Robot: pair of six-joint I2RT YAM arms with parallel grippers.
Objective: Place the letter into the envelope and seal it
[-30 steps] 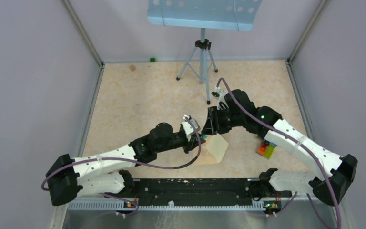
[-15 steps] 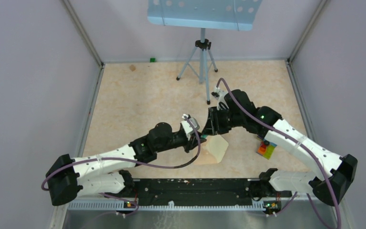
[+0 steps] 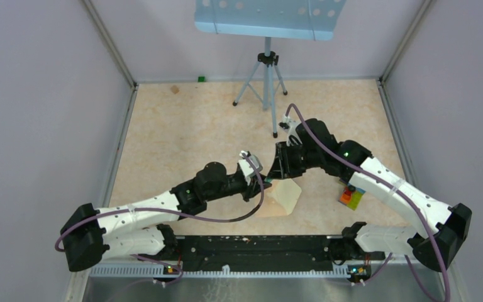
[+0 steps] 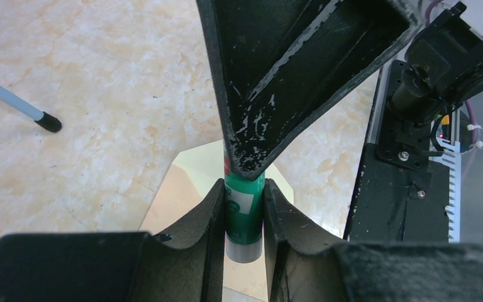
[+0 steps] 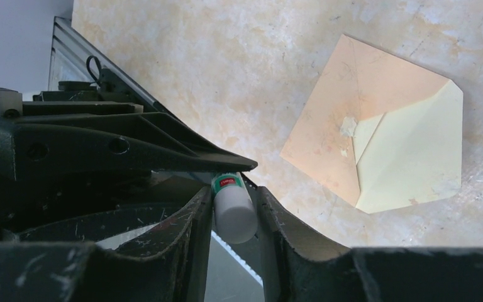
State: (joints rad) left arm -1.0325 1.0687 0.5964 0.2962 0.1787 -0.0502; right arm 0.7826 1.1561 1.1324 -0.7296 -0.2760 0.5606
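Envelope point(image 5: 327, 135) lies flat on the table point(image 3: 182, 126), at 2 o'clock from the right gripper point(image 5: 234, 201) in the right wrist view and at 6 o'clock just under both grippers in the top view. The cream part with a crease is the envelope's own open flap and lining, on its 4 o'clock side. Cannot tell if the letter is tucked inside. There is a small whitish smear at the envelope's middle, maybe glue.

Both arms meet above the paper on one glue stick point(image 4: 244, 217). Left gripper point(image 4: 244, 214) has its fingers point(image 4: 210, 214) clamped on the green body, white end toward the camera. Right gripper fingers point(image 5: 261, 214) are closing on either side of the white cap. They are not yet pressed on it.

Step, as judged: the glue part of sealing, a two-handed cap move. Whether the cap is coming off or going on is not clear here.

Next move, as judged: the left holds the body steady and the right moves straight along the stick's axis, toward 12 o'clock in the left wrist view if pulling the cap off. No sideways lean, or the stick slips in the left grip. After that, glue goes to the flap or the flap gets pressed down, and the paper is thin and free to slide.
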